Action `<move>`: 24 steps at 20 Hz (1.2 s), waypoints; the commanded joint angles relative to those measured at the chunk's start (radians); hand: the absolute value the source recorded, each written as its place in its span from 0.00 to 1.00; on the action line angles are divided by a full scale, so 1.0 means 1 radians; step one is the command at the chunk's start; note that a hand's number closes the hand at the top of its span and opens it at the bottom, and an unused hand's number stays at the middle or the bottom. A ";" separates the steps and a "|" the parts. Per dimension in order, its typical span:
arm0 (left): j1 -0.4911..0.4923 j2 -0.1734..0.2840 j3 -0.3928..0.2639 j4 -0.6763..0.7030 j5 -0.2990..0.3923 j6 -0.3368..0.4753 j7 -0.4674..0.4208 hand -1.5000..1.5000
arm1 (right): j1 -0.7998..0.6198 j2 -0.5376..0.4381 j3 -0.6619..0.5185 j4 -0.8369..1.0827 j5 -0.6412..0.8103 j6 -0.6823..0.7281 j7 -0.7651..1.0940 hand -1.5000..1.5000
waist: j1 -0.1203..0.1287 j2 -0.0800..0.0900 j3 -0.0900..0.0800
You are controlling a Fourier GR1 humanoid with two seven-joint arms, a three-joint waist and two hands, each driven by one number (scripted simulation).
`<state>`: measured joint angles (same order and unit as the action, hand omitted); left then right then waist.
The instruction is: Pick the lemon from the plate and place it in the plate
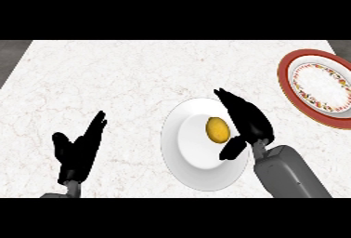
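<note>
The lemon [217,128] lies on the near plate [190,167] at centre. The right hand [247,122] is over that plate's right side, beside the lemon. A second plate [291,88] lies far right. The left hand [79,148] is near left.

You're looking at a yellow lemon [217,128] on a plain white plate [188,162], over a white table [123,79] veined faintly brown. The other plate [302,95] is red-rimmed (flowered band inside), and both hands are black.
</note>
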<state>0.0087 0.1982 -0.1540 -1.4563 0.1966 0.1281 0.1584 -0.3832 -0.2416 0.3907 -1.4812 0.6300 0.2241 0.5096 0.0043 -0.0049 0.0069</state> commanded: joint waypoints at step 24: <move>0.052 -0.054 0.030 0.014 -0.055 -0.050 0.017 0.50 | -0.044 0.068 -0.019 0.184 0.273 -0.109 -0.238 1.00 | -0.003 0.004 -0.007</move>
<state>0.0221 0.1609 -0.1118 -1.4799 0.1468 0.0923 0.1930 -0.4313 -0.1729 0.3807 -1.2516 0.8646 0.1680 0.2841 0.0037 -0.0061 0.0055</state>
